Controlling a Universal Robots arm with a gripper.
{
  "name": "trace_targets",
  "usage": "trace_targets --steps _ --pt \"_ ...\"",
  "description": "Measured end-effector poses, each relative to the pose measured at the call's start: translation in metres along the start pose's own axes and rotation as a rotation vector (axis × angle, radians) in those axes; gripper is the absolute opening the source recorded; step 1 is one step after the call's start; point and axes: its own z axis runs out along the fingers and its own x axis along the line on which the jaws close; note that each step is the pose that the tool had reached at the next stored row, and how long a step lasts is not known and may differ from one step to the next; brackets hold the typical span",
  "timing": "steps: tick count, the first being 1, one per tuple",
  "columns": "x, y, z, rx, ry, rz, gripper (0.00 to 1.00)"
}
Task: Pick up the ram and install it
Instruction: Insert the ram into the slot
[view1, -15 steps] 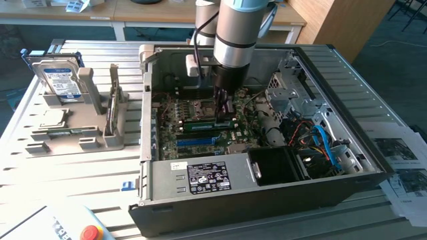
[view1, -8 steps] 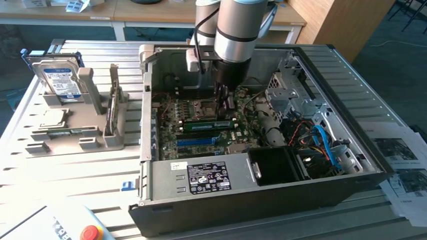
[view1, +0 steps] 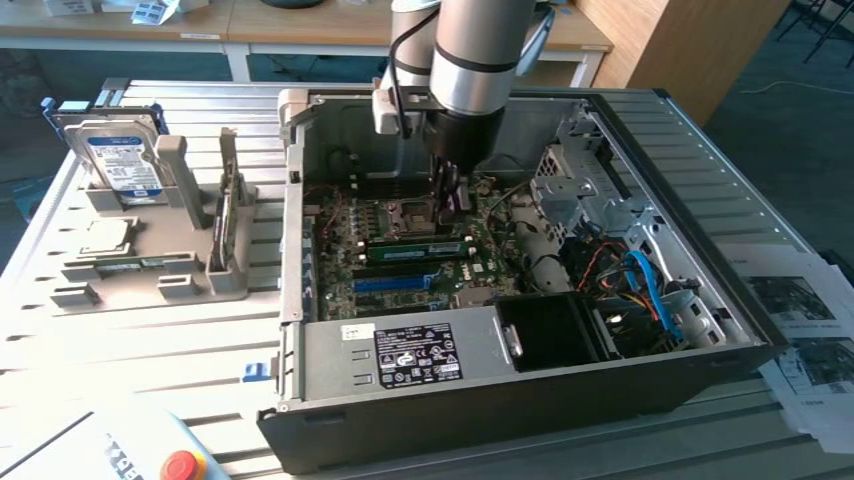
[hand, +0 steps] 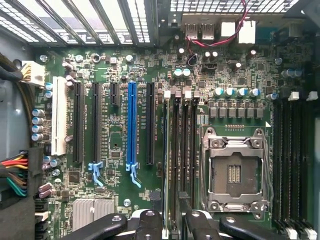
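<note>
You see ram standing in the board, gripper just above w/ jaws apart; if locked in, can't tell.

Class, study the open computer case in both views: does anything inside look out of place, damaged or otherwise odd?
The processor socket on the motherboard sits bare, its contacts exposed, with no cooler over it. Otherwise the expansion slots look straight, and nothing looks spilled or broken.

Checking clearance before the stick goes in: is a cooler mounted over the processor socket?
No, the processor socket sits uncovered in the wrist view, with its metal frame and open middle plainly showing.
</note>
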Motion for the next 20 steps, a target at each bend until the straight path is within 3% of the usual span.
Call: trace_targets --steps 20 --pt "0.001 0.0004 -0.0282 0.0001 0.0000 0.000 0.25"
